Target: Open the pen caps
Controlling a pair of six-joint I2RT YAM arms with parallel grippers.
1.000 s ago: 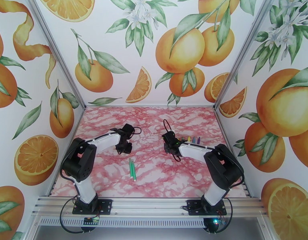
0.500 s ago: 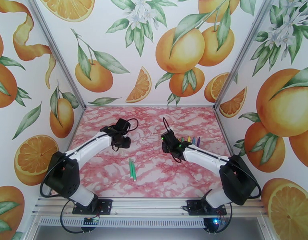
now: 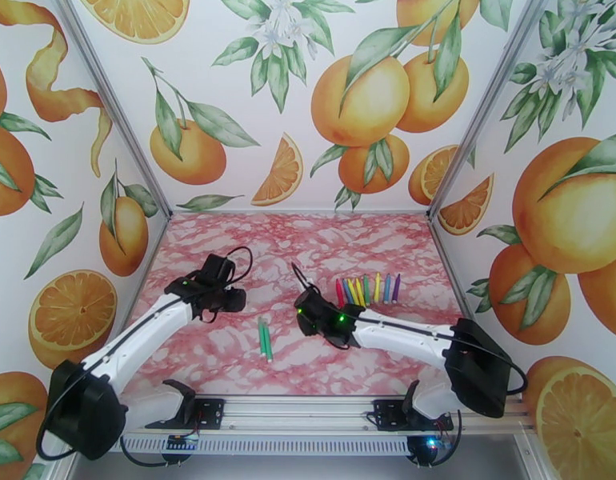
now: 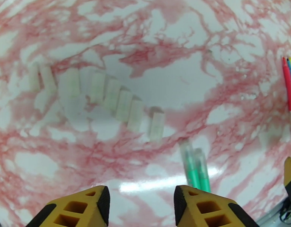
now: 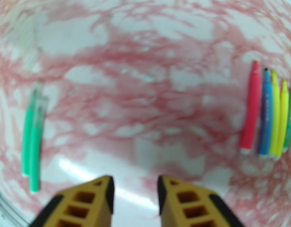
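Tabletop of pink-veined marble pattern point(image 3: 228, 370) is recorded as carrying every task item. The left gripper point(image 3: 222, 296) is held above it, left of centre; in its wrist view its yellow fingers point(image 4: 89, 203) are seen parted with nothing between them. The right gripper point(image 3: 310, 314) is likewise found parted, more narrowly, and empty point(image 5: 135, 192). A row of slim coloured plastic marker pens point(image 3: 366, 290) is laid side by side at the right rear, just beyond the right gripper. Two green marker pens point(image 3: 265, 339) are laid touching near the centre, between the grippers. The pens are judged light, stiff and smooth, liable to roll or slide. It is advised that a barrel be pinched at mid-length by one gripper and the pen caps be drawn off at the end by the other. The layout of both arms is given by the overhead view. The row's colour order is given by the right wrist view point(image 5: 270, 118), where its pens are seen with bare tips and no caps.
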